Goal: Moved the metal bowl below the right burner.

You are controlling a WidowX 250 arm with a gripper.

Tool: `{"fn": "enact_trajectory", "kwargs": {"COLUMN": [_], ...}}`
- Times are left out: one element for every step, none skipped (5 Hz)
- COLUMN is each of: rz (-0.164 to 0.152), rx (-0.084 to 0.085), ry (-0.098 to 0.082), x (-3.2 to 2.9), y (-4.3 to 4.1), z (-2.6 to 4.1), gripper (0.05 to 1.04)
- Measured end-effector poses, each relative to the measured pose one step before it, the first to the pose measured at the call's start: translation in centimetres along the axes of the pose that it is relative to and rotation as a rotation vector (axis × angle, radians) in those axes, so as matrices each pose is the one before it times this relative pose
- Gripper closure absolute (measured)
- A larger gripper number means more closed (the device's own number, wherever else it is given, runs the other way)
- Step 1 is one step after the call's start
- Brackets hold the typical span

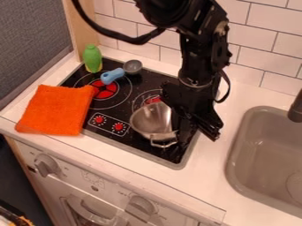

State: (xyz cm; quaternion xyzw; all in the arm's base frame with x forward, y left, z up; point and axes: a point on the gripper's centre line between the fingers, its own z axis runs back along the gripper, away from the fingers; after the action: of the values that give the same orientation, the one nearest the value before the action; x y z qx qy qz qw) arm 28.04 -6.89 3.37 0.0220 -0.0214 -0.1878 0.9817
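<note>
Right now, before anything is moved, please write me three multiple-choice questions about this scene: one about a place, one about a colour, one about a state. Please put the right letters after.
1. Where does the orange cloth lie?
A) In the sink
B) Over the stove's left edge in the view
C) On the oven handle

2. What colour is the handle of the grey-cupped scoop?
A) Blue
B) Yellow
C) Red

3. How is the metal bowl turned?
A) Upside down
B) Standing on its rim, inside hidden
C) Opening upward

1: B, the cloth covers part of that edge and the counter beside it.
2: A, the handle shows light blue against the black stove.
3: C, its hollow inside is visible from above.
</note>
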Motion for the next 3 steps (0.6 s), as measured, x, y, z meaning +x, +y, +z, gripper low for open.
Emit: {"fn": "enact_trajectory", "kwargs": {"rz": [-0.0124,-0.0007,0.0079], "rx": [0.0027,0.0019,0.0122], "ry": [0.0115,0.0136,0.0251], "x": [-1.264,-0.499,-0.237], "y": [-0.575,-0.176,0.216], "z": [0.125,-0.221,0.138], "gripper": [1.011,0.983,0.785]}}
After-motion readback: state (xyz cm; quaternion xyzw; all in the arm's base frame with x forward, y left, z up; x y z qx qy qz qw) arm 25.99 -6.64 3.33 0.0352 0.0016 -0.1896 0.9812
